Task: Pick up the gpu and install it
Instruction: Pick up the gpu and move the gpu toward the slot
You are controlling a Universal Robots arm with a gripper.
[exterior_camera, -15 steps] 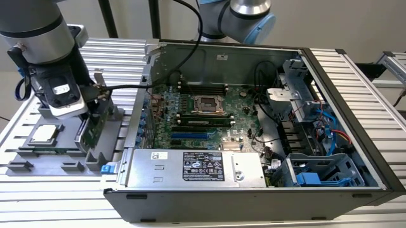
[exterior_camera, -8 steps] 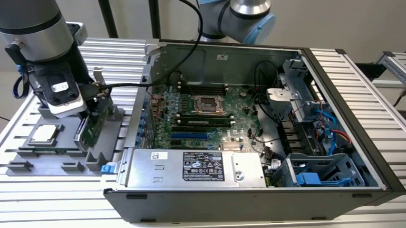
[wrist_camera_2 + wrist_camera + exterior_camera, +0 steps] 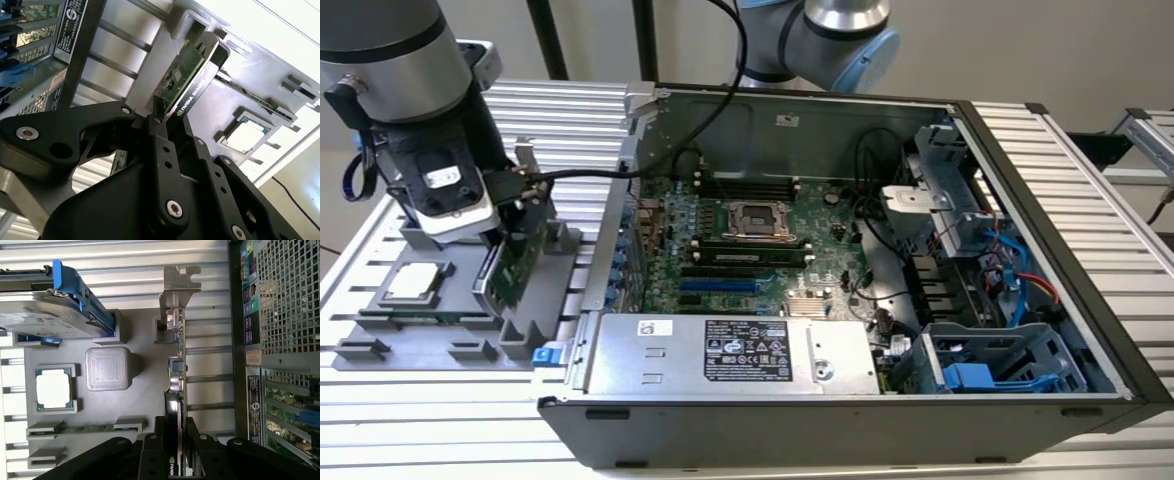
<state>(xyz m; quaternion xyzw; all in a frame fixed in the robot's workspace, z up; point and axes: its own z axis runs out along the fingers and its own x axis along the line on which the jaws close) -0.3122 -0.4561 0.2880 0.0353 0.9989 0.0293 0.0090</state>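
My gripper (image 3: 178, 432) is pinched shut across the gpu (image 3: 176, 375), one finger on each face. The card hangs on edge above the grey holder (image 3: 142, 390), its long axis running straight out from my fingertips, just beside the computer case (image 3: 854, 430).

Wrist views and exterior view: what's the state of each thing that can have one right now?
gpu: upright on edge above the grey holder, gripped.
gripper: shut on the gpu's edge.
processor chip: flat in its holder recess, untouched.
hard drive: in its blue frame, parked on the holder.
computer case: side open, motherboard exposed.
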